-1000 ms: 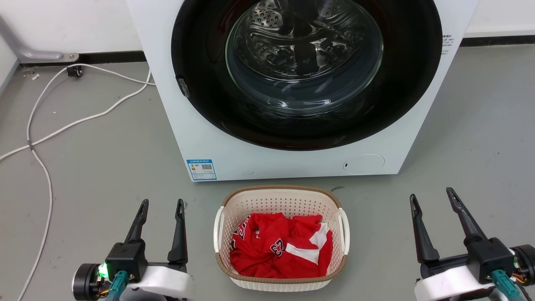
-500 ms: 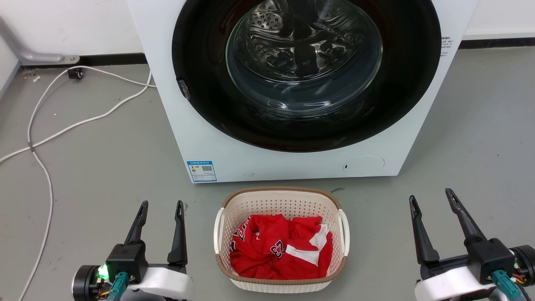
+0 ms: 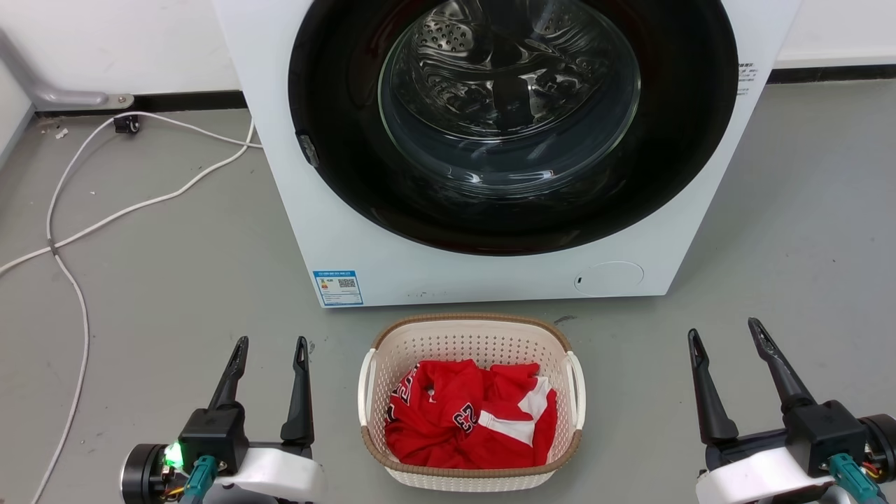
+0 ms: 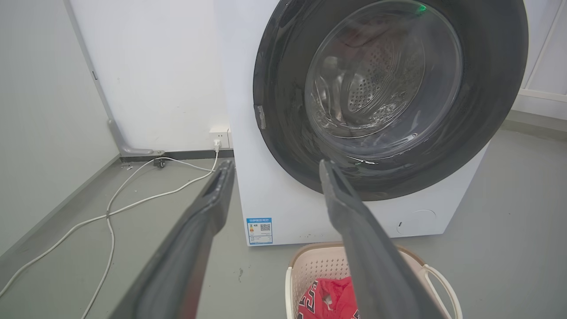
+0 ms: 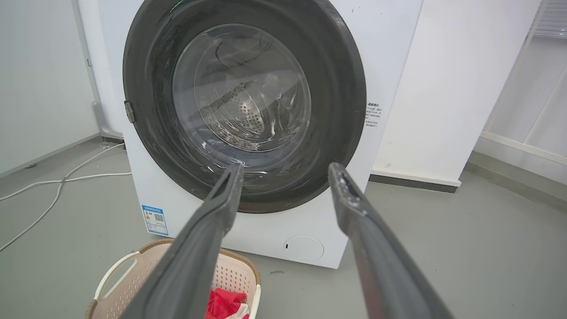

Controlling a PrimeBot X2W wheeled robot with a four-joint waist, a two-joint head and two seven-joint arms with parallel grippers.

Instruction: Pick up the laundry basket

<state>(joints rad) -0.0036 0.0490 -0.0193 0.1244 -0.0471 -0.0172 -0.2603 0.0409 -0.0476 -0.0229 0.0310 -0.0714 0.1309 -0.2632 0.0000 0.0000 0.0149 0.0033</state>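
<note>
One laundry basket [image 3: 469, 341], long axis left-right

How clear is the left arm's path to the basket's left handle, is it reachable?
Probably yes. The left claw is open, beside the laundry basket's left handle but apart from it, with bare floor between.

1. This is a bare laundry or utility room, plain rather than homely.
2. A white front-loading washing machine [image 3: 336, 231] stands against the wall [image 4: 155, 79]. A steel drum [image 3: 507, 91] shows through its round, dark-rimmed door, and an energy label [image 3: 337, 286] is stuck low on its front.
3. A laundry basket [image 3: 469, 337] sits on the floor [image 3: 154, 280] just in front of the machine, holding a red shirt [image 3: 469, 420].
4. The floor is smooth and grey, the walls plain white.
5. A white cable [image 3: 140, 204] trails across the floor, and a wall socket [image 4: 219, 133] sits beside the machine.
</note>
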